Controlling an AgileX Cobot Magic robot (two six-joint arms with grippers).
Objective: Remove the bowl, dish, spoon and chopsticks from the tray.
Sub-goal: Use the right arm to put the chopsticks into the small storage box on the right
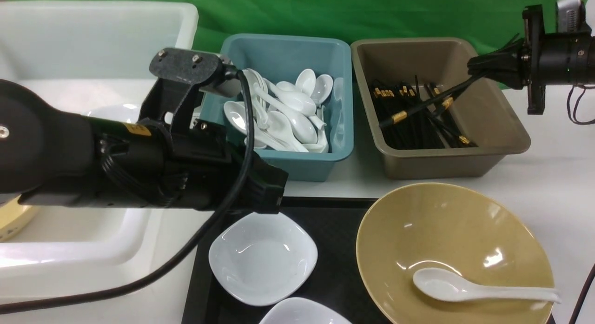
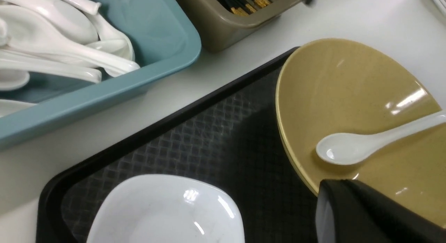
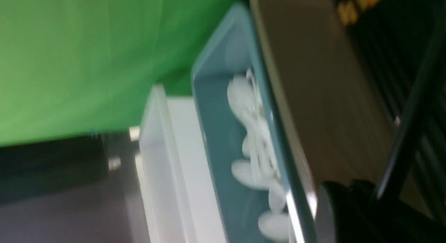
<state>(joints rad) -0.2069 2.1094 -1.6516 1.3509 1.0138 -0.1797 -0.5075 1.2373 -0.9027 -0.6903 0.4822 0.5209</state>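
The mustard-yellow bowl (image 1: 465,226) stands on the right of the black tray (image 1: 337,268), with the white spoon (image 1: 465,290) lying inside it. A white squarish dish (image 1: 262,258) sits on the tray's left, and a second one (image 1: 302,314) is at the near edge. My left gripper (image 1: 278,194) hovers shut and empty over the tray's far edge. In the left wrist view it (image 2: 336,183) hides part of the bowl's (image 2: 348,89) rim. My right gripper (image 1: 476,66) is shut on the chopsticks (image 1: 425,105), holding them slanted over the brown tub (image 1: 492,142).
A teal tub (image 1: 297,163) full of white spoons stands behind the tray. The brown tub holds several chopsticks. One large white bin is at the left, with a white dish inside. A green backdrop is behind them.
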